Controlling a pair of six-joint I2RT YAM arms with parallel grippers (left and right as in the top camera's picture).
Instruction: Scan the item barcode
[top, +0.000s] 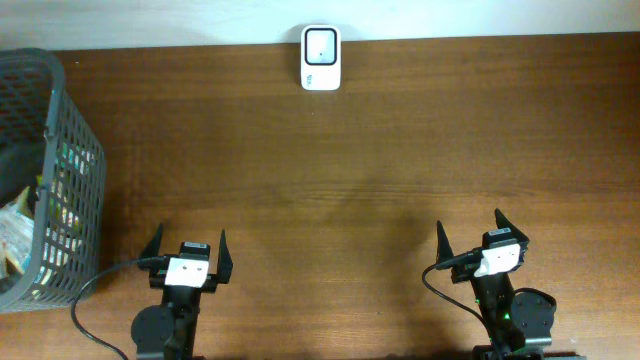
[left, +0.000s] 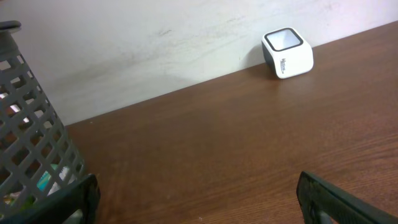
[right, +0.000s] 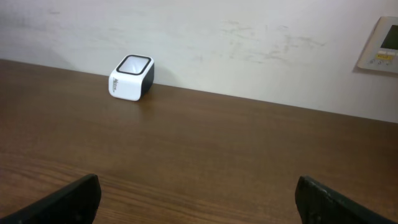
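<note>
Overhead: two arms sit low at the near edge of the wooden table (top: 350, 150), both pointing toward the far edge. The left gripper (top: 188, 237) and right gripper (top: 470, 224) each have their fingers spread wide apart and hold nothing. One white barcode scanner (top: 320, 58) stands at the far edge, well apart from both. One grey mesh basket (top: 75, 150) stands at the left edge, holding what look like packets (top: 18, 225); their number is unclear

Left wrist: two dark fingertips (left: 78, 199) frame bare wood, with the basket close on the left and the scanner far right against the wall (left: 124, 50)

Right wrist: two fingertips (right: 62, 202) stand wide apart over bare table, the scanner is far left, and one wall panel (right: 380, 43) is at the right
</note>
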